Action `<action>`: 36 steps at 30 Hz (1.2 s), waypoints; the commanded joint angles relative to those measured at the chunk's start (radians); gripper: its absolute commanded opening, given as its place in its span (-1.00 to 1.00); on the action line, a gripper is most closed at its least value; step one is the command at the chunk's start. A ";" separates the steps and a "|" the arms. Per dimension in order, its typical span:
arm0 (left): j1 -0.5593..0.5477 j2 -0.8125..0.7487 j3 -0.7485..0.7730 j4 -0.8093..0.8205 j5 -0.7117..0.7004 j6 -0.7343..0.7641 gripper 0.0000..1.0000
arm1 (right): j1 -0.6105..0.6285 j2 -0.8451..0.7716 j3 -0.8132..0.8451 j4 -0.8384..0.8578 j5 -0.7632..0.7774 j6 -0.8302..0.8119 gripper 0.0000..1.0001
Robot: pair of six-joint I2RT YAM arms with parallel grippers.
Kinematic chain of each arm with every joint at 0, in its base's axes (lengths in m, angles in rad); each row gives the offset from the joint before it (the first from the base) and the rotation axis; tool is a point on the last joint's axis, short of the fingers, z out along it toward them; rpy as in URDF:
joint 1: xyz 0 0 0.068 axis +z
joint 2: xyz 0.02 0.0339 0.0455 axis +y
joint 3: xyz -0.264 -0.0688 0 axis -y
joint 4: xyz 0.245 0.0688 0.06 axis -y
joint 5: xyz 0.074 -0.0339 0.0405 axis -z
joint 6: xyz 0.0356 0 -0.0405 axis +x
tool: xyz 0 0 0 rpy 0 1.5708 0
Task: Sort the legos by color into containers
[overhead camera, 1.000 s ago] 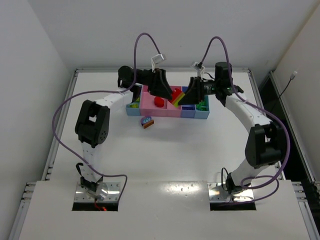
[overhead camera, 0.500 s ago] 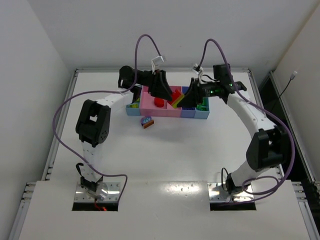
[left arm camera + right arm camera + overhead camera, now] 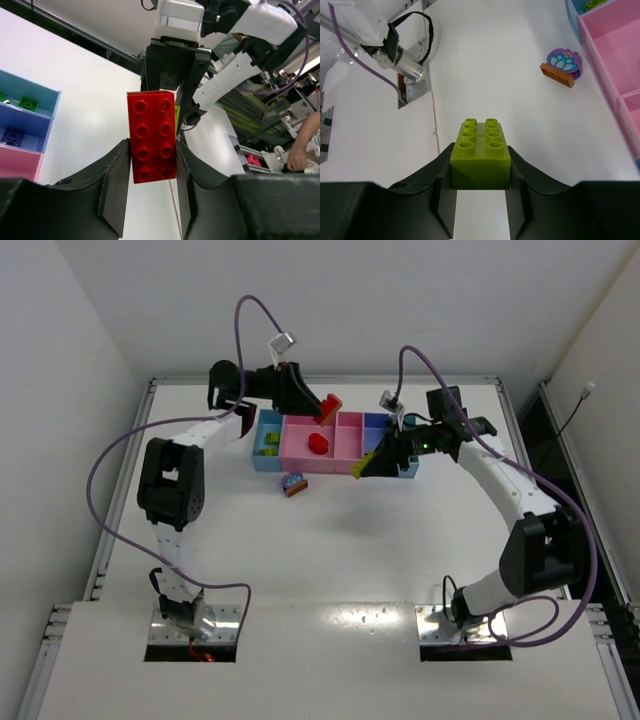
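Bright, even light falls from above in all three views, with no hard-edged shadows. From overhead the white counter [image 3: 330,560] looks pale and flat. Only faint, soft grey shadows lie on it beneath the jaws, and a small speckled glint sits well to the near side of them. In the left wrist view the red brick [image 3: 151,136] between the jaws is crisp and evenly lit. The jaws themselves are dark and almost featureless, and the room beyond them is softer. In the right wrist view the green brick [image 3: 480,155] is sharp, its top brighter than its front face, and the counter beyond the jaws is close to washed out.
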 commanded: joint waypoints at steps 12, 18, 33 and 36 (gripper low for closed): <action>0.437 -0.318 -0.137 -0.300 -0.098 0.319 -1.00 | 0.187 0.238 0.088 0.737 0.317 0.534 -1.00; 0.508 -0.390 0.012 -1.232 -0.249 1.039 -1.00 | 0.305 0.388 0.168 1.039 0.615 0.728 -1.00; 0.535 -0.444 -0.065 -1.106 -0.256 0.910 -1.00 | 0.488 0.780 0.644 0.828 1.017 0.493 -1.00; 0.535 -0.444 -0.074 -1.083 -0.246 0.901 -1.00 | 0.497 0.806 0.665 0.808 1.071 0.457 -1.00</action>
